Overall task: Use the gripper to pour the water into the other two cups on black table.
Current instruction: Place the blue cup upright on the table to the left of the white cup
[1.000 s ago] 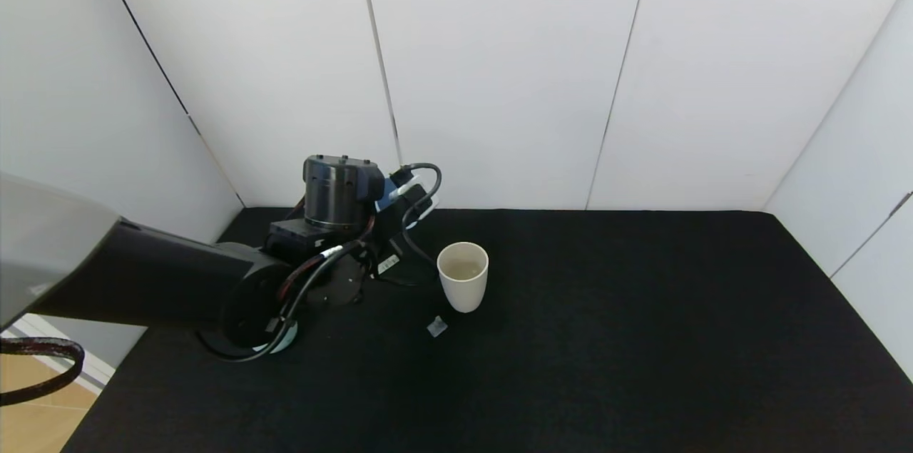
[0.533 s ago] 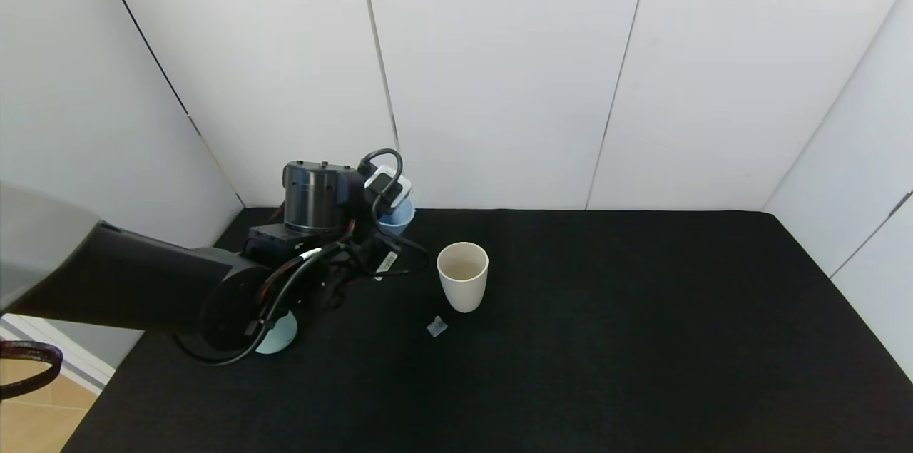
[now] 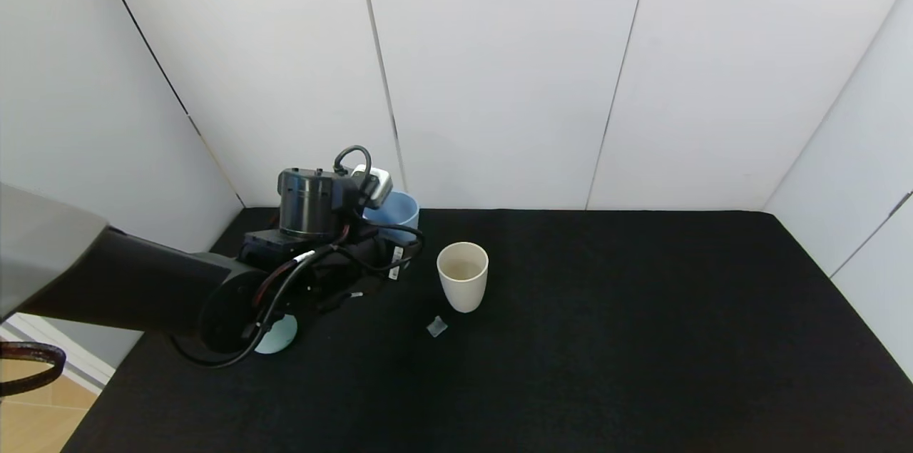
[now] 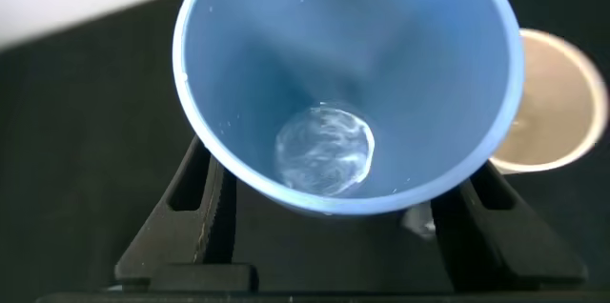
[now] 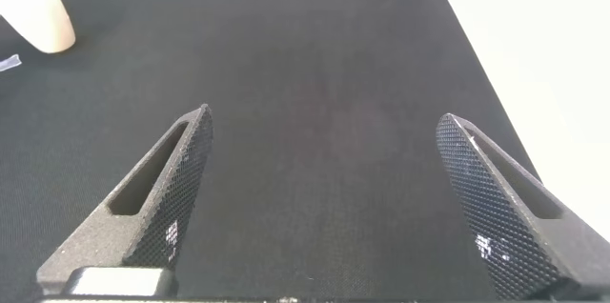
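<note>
Head view: left tool (image 3: 385, 225) grips upright light blue tumbler (image 3: 396, 207), mouth up.

A light blue cup (image 3: 398, 209) is at the back on the left, near the white wall (image 3: 499, 68). It is upright and open at the top. A small clear scrap of plastic (image 3: 436, 327) lies flat, well in front of it. White wall panels stand behind and at both sides.
</note>
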Robot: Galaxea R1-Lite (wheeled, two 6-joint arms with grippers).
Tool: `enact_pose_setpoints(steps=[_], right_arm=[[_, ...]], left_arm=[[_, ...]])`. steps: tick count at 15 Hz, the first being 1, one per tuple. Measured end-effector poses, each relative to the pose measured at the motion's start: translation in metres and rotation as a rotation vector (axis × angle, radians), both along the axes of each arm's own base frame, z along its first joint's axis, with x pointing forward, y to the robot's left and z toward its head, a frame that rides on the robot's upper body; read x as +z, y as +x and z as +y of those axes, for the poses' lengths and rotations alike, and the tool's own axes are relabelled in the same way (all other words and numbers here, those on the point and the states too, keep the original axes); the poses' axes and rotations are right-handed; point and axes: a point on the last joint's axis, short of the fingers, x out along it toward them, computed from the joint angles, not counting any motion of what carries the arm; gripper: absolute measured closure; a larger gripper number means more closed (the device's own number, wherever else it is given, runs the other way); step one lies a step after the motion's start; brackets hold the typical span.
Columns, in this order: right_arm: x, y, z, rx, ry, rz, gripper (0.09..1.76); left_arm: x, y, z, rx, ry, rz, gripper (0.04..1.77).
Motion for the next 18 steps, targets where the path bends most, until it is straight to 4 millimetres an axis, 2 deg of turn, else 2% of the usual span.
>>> enact_pose_setpoints(steps=[4,7,14,18], right_arm=[[0.0,0.0,0.0,0.0,0.0,0.0,0.14],[0.0,0.0,0.0,0.0,0.0,0.0,0.14],[0.0,0.0,0.0,0.0,0.0,0.0,0.14],[0.0,0.0,0.0,0.0,0.0,0.0,0.14]], left_arm=[[-0.004,0.003,0.007,0.026,-0.047,-0.002,0.64],[-0.008,0.013,0.015,0.057,-0.085,-0.092,0.64],[-0.05,0.037,0.023,0.094,-0.085,-0.094,0.64],[-0.065,0.049,0.029,0.119,-0.08,-0.069,0.64]])
